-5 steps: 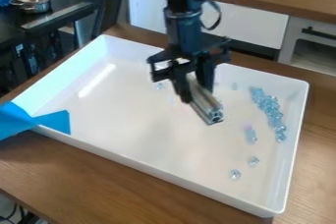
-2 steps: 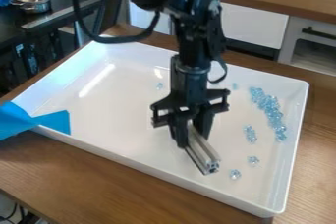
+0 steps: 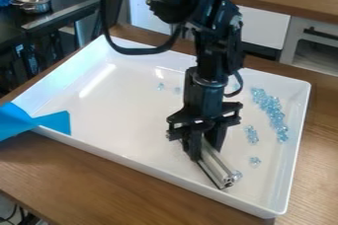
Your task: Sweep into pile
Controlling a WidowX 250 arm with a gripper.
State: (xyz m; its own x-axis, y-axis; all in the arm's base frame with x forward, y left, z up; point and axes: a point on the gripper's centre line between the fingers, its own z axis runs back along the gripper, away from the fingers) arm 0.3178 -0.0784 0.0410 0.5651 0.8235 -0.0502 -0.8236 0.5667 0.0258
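Camera view: end effector (image 3: 204, 148) hangs over the near right part of the white tray (image 3: 122, 115), clamped on a metal bar (image 3: 215, 166). The bar sticks out from between the fingertips at a slant, its near end low towards the near right of the tray.

Clear bluish beads lie in several places. The main group (image 3: 271, 110) forms a long, loose band along the tray's right side, well apart from the end effector and further from the camera than the bar's tip. Between that band and the end effector lies a small clump (image 3: 251, 134), to the right of the grip. A stray bead (image 3: 255, 162) is nearer the camera, right of the bar and apart from it. Another bead (image 3: 237, 175) is right at the bar's near end (whether it touches, I cannot tell). Two more strays, one (image 3: 160, 86) further left than the other (image 3: 177, 90), lie beyond the end effector, to its upper left in the view.

The tray rests on a wooden desk (image 3: 99, 179). A blue piece (image 3: 53, 122) overlaps its left corner. A metal pot (image 3: 31, 0) stands on a dark surface, upper left (noted for completeness).
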